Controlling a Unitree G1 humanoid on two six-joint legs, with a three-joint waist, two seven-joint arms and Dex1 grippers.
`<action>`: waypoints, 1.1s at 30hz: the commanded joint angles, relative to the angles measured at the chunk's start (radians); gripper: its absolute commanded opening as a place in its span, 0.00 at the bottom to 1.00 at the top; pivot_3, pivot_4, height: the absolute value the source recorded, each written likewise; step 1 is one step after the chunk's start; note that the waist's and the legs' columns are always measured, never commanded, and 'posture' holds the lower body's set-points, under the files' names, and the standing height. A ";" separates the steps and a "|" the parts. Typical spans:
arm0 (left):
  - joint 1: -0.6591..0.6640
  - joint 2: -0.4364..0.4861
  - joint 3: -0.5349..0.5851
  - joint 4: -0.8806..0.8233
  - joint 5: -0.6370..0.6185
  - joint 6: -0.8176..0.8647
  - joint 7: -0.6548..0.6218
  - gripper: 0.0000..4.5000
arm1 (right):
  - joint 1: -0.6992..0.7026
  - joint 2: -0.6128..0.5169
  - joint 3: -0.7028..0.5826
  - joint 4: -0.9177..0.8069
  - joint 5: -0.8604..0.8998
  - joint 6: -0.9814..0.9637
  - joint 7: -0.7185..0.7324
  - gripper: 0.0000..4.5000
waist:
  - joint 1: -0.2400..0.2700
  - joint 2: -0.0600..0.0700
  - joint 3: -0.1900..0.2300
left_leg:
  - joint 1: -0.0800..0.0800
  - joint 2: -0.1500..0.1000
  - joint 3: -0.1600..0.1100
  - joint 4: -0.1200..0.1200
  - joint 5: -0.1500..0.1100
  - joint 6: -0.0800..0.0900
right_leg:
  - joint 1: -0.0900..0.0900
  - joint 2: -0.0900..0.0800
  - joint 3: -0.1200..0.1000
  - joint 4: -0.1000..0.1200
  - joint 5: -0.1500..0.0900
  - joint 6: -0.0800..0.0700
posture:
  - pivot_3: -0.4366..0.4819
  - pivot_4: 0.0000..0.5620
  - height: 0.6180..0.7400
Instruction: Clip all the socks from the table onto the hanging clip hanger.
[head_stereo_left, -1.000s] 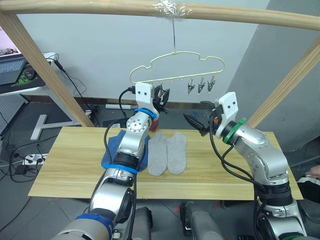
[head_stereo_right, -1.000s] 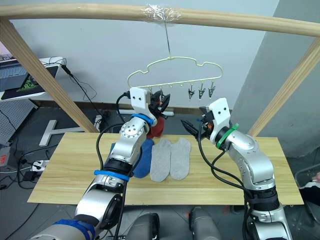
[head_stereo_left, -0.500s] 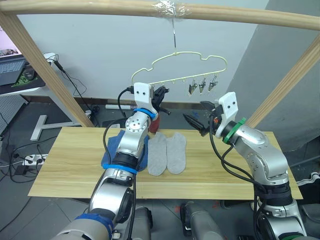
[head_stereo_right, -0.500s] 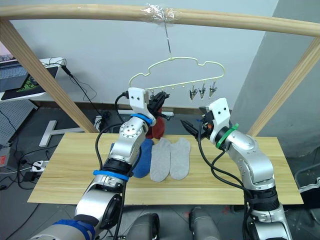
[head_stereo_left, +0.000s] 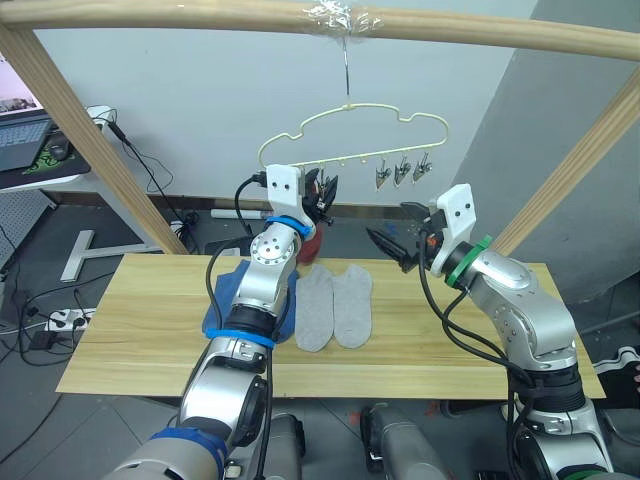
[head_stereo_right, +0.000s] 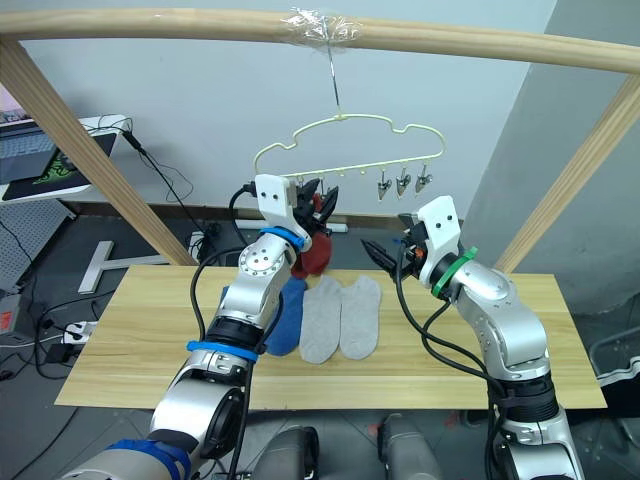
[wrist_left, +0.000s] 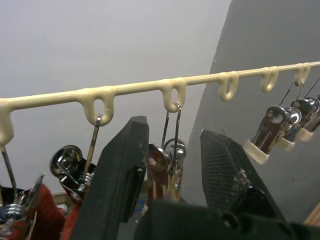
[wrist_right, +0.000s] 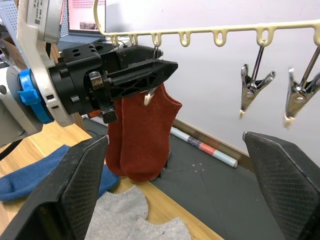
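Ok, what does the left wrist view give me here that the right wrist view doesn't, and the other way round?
The left wrist view adds a close look between the left gripper's fingers, which flank one metal clip with a gap on one side. The right wrist view adds the rust red socks hanging at full length, the grey socks and a blue sock on the table, and the right gripper's fingers spread wide. Both share the clip hanger's looped bar, the spare clips and some rust red fabric.

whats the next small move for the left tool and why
Probably draw the left tool back from the clip and down toward the grey socks: the red socks already hang clipped, and the grey ones lie on the table.
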 joint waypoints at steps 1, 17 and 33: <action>-0.002 -0.003 0.005 -0.046 -0.001 -0.020 0.001 0.41 | -0.016 -0.004 -0.014 -0.027 0.010 -0.018 -0.002 1.00 | 0.000 0.000 0.000 | 0.000 0.000 0.000 0.000 0.000 0.000 | 0.000 0.000 0.000 0.000 0.000 0.000 | 0.35 0.36 1.00; 0.000 -0.010 -0.025 -0.037 0.047 -0.020 0.020 0.41 | -0.011 -0.005 -0.016 -0.032 0.011 -0.014 -0.004 1.00 | 0.000 0.000 0.000 | 0.000 0.000 0.000 0.000 0.000 0.000 | 0.000 0.000 0.000 0.000 0.000 0.000 | 0.35 0.38 1.00; -0.027 -0.013 -0.036 -0.006 0.071 -0.026 0.027 0.41 | -0.006 -0.006 -0.020 -0.036 0.014 -0.010 -0.008 1.00 | -0.001 0.000 0.000 | 0.000 0.000 0.000 0.000 0.000 0.000 | 0.000 0.000 0.000 0.000 0.000 0.000 | 0.35 0.38 1.00</action>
